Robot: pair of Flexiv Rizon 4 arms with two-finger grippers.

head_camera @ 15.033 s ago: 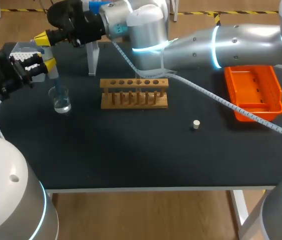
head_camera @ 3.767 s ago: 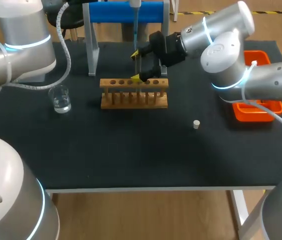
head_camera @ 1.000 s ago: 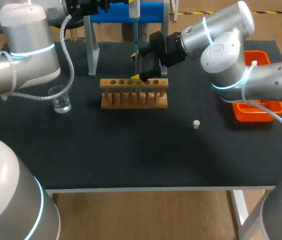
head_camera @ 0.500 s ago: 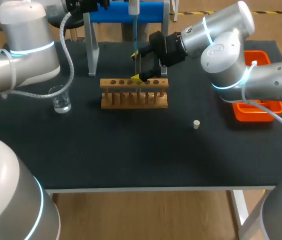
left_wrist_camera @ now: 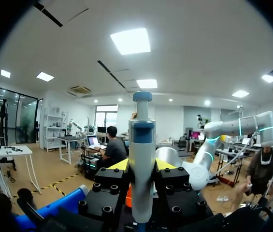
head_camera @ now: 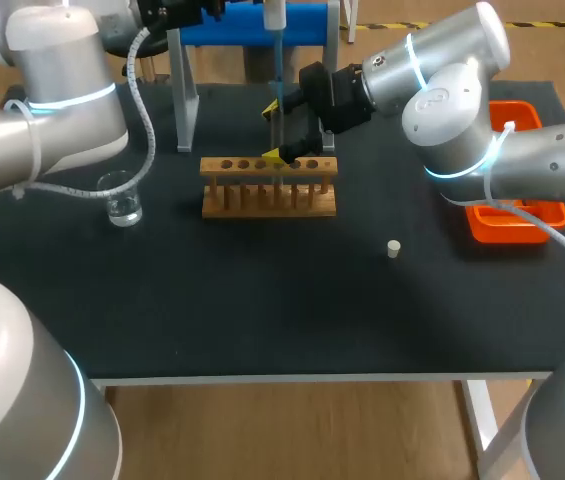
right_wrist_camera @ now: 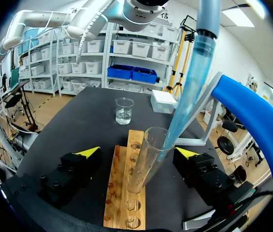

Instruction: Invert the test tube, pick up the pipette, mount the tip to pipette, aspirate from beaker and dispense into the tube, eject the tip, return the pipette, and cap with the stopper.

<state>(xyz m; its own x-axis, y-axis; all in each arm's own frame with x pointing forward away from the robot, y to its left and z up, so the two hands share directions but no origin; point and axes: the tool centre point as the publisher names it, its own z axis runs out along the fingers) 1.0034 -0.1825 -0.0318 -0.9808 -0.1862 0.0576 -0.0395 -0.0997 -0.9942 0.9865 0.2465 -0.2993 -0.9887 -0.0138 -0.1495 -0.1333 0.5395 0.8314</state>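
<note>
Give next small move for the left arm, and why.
Probably dispense now, holding the pipette steady. The left gripper is shut on it, and its tip sits inside the mouth of the test tube, which stands in the rack between the right gripper's open fingers. No further alignment looks needed.

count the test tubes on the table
1. The test tube stands in the wooden rack, between the open fingers of the right gripper, with the pipette reaching into its mouth. No other tube shows in any view.
</note>
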